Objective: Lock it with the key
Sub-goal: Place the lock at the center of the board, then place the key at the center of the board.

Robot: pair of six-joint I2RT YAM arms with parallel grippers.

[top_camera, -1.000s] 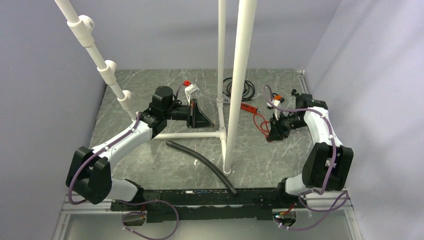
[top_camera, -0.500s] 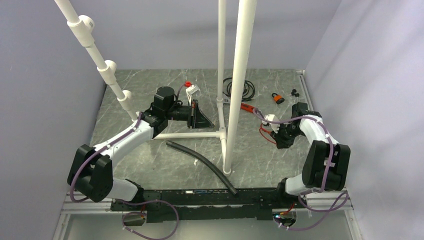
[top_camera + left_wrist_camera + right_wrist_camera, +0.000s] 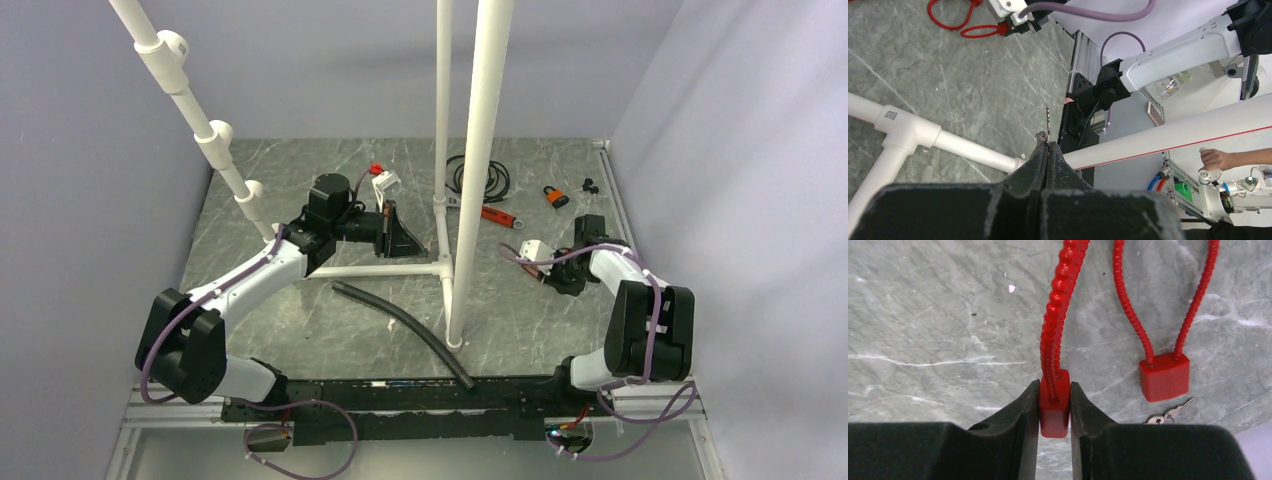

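Cable lock (image 3: 1054, 415): at 3 o'clock on bench (image 3: 520, 320). Right end effector (image 3: 1054, 390) clamped on rigid body; cable floppy, so I hold body. Left end effector (image 3: 1047, 146) closed on thin key (image 3: 1048, 116), I judge.

A robotics lab cell. Plain lilac walls (image 3: 90, 150) box in a marble-look table (image 3: 300, 310) (white PVC pipe frame (image 3: 485, 150) at centre).

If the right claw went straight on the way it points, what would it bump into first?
The grey marbled tabletop, most likely: the right claw, clamped on a red cable lock, points down at it. How near is unclear.
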